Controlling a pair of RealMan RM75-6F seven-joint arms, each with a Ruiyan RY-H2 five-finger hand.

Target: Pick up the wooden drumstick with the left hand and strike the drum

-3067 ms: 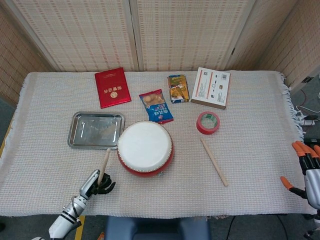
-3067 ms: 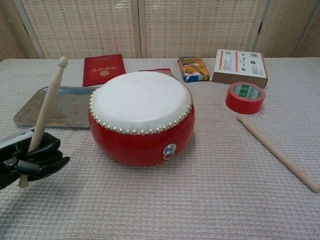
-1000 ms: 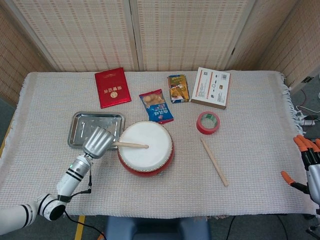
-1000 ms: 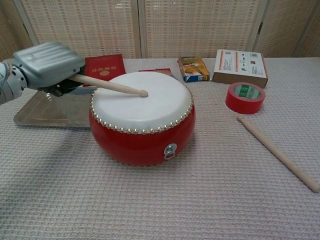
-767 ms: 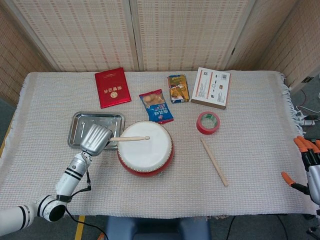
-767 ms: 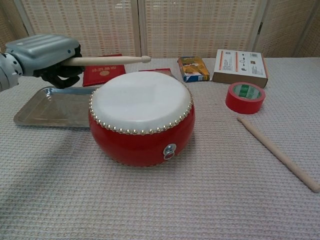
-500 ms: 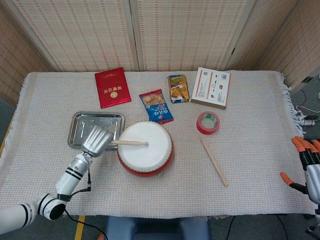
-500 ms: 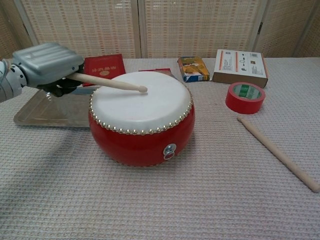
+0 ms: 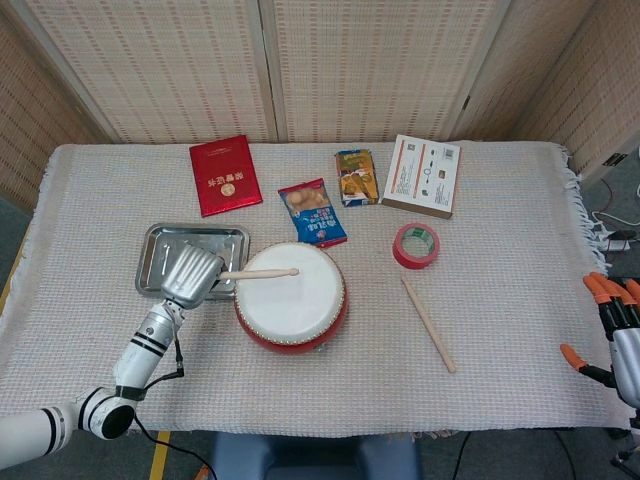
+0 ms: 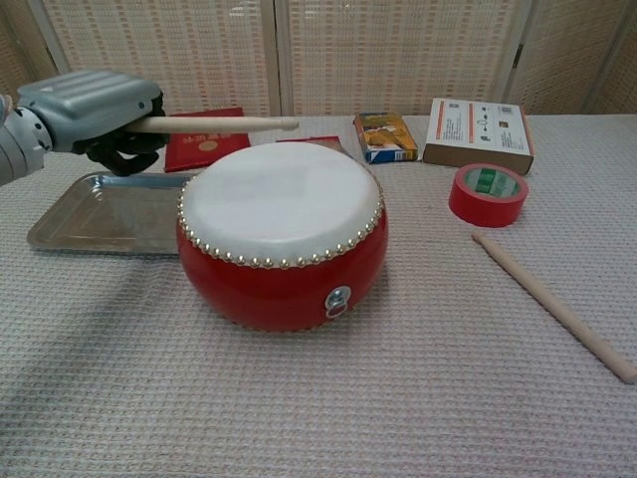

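Note:
A red drum (image 9: 291, 297) (image 10: 282, 235) with a white skin sits mid-table. My left hand (image 9: 193, 276) (image 10: 92, 108), at the drum's left, grips a wooden drumstick (image 9: 258, 273) (image 10: 214, 123). The stick lies about level, its tip raised clear above the skin's far part. A second drumstick (image 9: 428, 323) (image 10: 553, 305) lies loose on the cloth to the right of the drum. My right hand (image 9: 617, 340) hangs at the table's right edge, fingers apart and holding nothing.
A metal tray (image 9: 170, 245) (image 10: 70, 221) lies under my left hand. Behind the drum are a red booklet (image 9: 224, 174), two snack packets (image 9: 312, 212) (image 9: 355, 176), a white box (image 9: 423, 174) and red tape roll (image 9: 415, 245).
The stick struck the skin half a second ago; now my left hand has lifted it, so the tip is off the drum again. The right hand has stayed put.

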